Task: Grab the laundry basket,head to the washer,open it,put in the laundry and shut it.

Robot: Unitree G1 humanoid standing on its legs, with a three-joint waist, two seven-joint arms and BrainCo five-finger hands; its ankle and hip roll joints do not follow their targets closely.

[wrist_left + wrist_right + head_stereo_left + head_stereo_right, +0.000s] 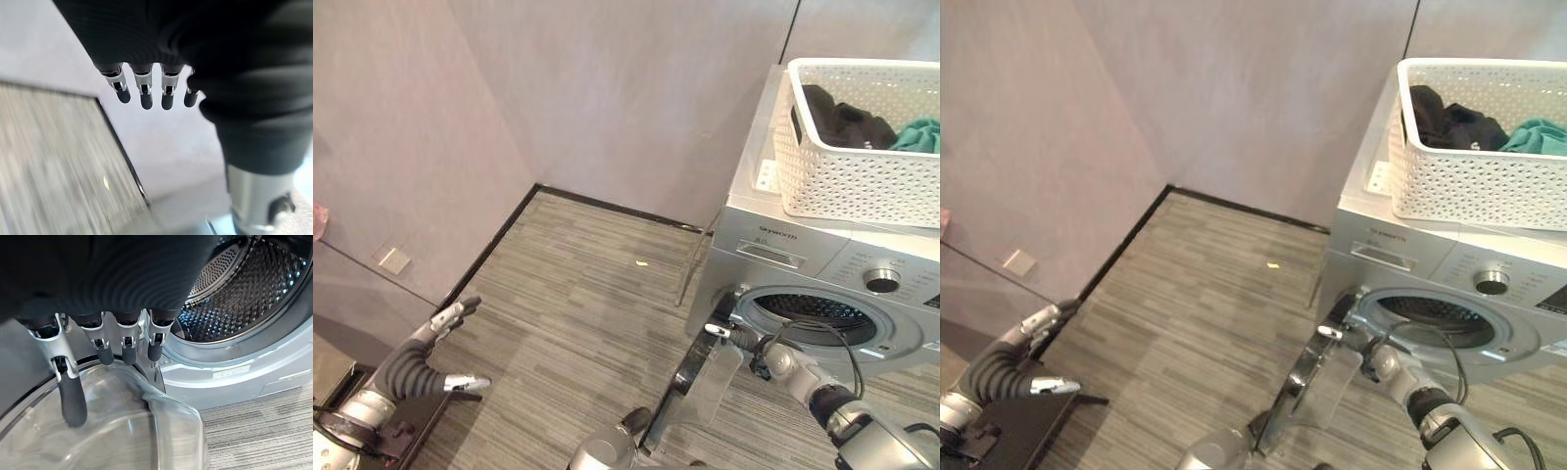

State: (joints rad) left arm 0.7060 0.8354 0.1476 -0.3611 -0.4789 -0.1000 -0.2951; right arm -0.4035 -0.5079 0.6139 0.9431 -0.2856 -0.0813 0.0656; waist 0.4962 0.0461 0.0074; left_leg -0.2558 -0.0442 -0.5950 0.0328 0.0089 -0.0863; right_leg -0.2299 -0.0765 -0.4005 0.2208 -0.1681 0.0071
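Note:
The silver washer (783,250) stands at the right with its round door (705,377) swung open toward me and the drum (244,289) bare inside. On top of it sits the white perforated laundry basket (862,166) holding dark clothes (842,122) and a teal garment (920,135). My right hand (773,357) is at the door's upper rim, its fingers (128,350) straight against the rim and the thumb over the glass bowl (122,431). Low at the left, my left hand (445,328) hangs open and holds nothing.
Grey walls meet in a corner behind the striped floor. A small yellowish scrap (642,262) lies on the floor left of the washer. A black low stand (411,421) sits under my left arm, and a wall plate (391,259) is on the left wall.

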